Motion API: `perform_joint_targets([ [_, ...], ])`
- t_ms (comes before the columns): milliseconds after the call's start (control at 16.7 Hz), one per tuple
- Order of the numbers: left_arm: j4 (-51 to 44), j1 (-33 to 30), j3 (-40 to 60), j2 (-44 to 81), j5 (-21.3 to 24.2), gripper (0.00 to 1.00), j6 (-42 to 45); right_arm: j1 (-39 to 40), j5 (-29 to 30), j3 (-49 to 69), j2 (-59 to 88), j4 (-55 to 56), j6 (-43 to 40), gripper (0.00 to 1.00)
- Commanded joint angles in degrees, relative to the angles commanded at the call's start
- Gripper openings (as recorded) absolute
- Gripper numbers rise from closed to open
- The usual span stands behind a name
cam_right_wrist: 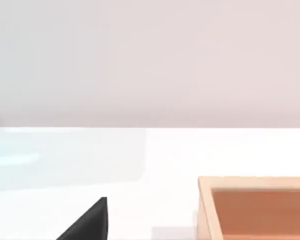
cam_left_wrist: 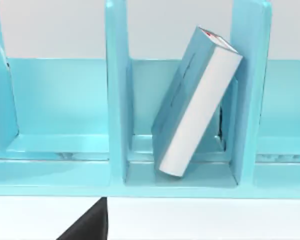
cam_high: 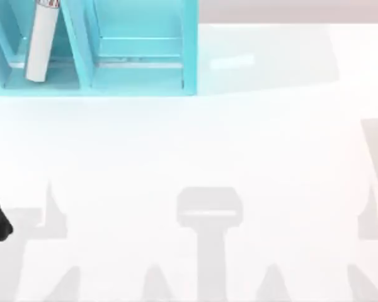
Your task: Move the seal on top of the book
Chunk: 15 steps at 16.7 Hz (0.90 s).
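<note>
The left claw [cam_left_wrist: 87, 222] faced the shelf [cam_left_wrist: 115, 100], where a white cylinder [cam_left_wrist: 197, 112] leaned tilted against a divider. The right claw [cam_right_wrist: 87, 222] hung over the bench [cam_right_wrist: 140, 200] near a wooden box [cam_right_wrist: 205, 210]. Whether either claw was released or clenched could not be told, nor where the seal and book lay.

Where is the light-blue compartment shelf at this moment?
The shelf stands at the far edge of the table on the top view's left side, with a white-faced item leaning inside one of its compartments.
</note>
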<state>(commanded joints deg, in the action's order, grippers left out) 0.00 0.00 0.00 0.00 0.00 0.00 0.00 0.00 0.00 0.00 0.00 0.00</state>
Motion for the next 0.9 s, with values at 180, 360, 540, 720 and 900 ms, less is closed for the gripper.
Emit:
perform_joint_targets([
  [180, 0.56, -0.09, 0.37, 0.57, -0.10, 1.00, 0.18, 0.00, 0.00, 0.00, 0.00, 0.00, 0.00, 1.00],
  [360, 5.65, -0.81, 3.26, 5.95, -0.92, 1.00, 1.60, 0.00, 0.00, 0.00, 0.00, 0.00, 0.00, 1.00],
  [540, 14.44, -1.91, 7.68, 16.62, -2.22, 1.00, 3.84, 0.00, 0.00, 0.00, 0.00, 0.00, 0.00, 1.00],
  [720, 25.09, -3.16, 12.96, 31.38, -3.65, 1.00, 6.60, 0.00, 0.00, 0.00, 0.00, 0.00, 0.00, 1.00],
  [900, 35.96, -4.38, 19.00, 49.46, -5.07, 1.00, 9.83, 0.00, 0.00, 0.00, 0.00, 0.00, 0.00, 1.00],
])
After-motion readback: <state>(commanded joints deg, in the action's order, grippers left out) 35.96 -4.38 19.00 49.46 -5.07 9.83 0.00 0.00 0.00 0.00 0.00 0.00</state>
